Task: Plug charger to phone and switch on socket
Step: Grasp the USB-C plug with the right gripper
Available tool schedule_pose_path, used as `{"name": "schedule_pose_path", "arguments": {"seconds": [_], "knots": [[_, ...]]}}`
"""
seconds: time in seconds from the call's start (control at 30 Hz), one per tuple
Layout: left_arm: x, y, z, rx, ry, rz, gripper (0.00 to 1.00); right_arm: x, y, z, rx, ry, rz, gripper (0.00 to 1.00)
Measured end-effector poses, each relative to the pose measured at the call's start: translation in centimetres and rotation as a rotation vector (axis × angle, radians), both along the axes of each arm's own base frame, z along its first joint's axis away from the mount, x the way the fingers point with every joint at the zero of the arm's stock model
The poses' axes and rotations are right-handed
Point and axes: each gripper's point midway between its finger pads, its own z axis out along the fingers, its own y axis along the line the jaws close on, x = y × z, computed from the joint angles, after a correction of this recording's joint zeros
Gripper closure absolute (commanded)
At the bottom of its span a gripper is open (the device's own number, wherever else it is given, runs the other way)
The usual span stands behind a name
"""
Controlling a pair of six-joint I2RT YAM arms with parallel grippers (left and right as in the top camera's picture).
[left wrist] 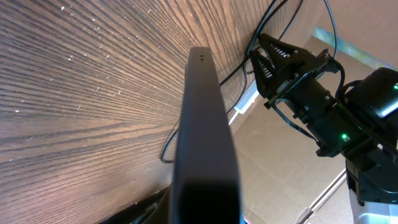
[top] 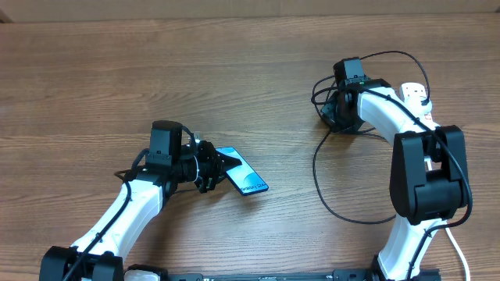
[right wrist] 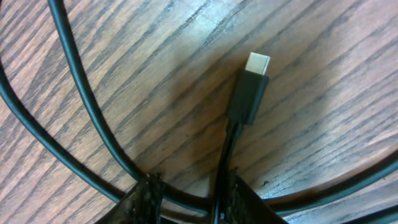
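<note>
My left gripper (top: 209, 168) is shut on the near end of the phone (top: 245, 180), whose light-blue screen shows in the overhead view. In the left wrist view the phone (left wrist: 203, 130) is seen edge-on as a dark bar held above the table. The charger is a black cable (top: 319, 176) looped on the table. Its connector tip (right wrist: 252, 86) lies flat on the wood. My right gripper (right wrist: 189, 199) is open low over the table, its fingers either side of the cable just behind the tip. It also shows in the overhead view (top: 332, 117). The white socket (top: 414, 94) is partly hidden by my right arm.
The black cable crosses itself in loops around my right gripper (left wrist: 273, 59), seen in the left wrist view. A thick white cord (top: 457, 250) runs off at the front right. Cardboard (left wrist: 280, 168) borders the table.
</note>
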Motion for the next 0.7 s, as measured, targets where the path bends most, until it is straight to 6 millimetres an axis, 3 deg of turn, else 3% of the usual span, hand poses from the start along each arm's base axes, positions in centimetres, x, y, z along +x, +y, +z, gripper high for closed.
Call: {"name": "schedule_pose_path", "arguments": {"seconds": [0.43,0.53,0.7], "knots": [[0.0,0.0,0.0,0.0,0.0,0.0,0.94,-0.04,0.29,-0.01,0.031,0.002,-0.059,0.75],[0.0,0.0,0.0,0.0,0.0,0.0,0.94,-0.11,0.26,-0.02,0.034,0.005,-0.085,0.86],[0.0,0.0,0.0,0.0,0.0,0.0,0.94,-0.34,0.15,0.0,0.037,0.014,-0.138,0.92]]}}
